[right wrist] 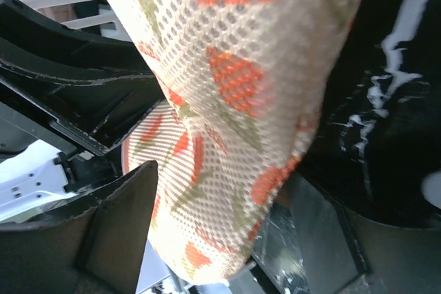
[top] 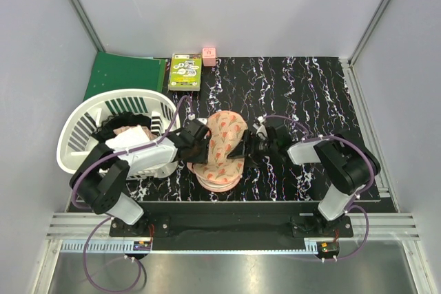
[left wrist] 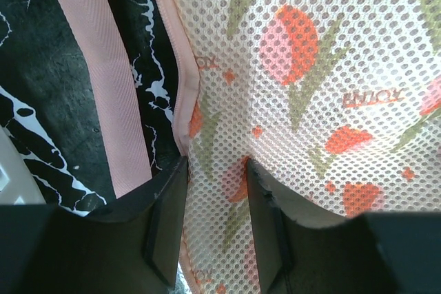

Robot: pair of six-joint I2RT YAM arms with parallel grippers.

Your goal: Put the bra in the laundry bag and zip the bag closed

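Both arms fold inward over the black marbled worktop (top: 310, 87) and meet at the laundry bag (top: 224, 149).

The left arm (top: 131, 163) reaches rightward from beside the white basket (top: 76, 135). The right arm (top: 331, 160) bends leftward, its elbow out toward the right edge. The bag lies at mid-width, nearer the near edge, with its far lobe raised between the two wrists. The left gripper (left wrist: 216, 170) is part open at the bag's mesh just beside the pink edging (left wrist: 182, 87). The right gripper (right wrist: 220, 184) is closing around a lobe, its fingers set wide against either side.
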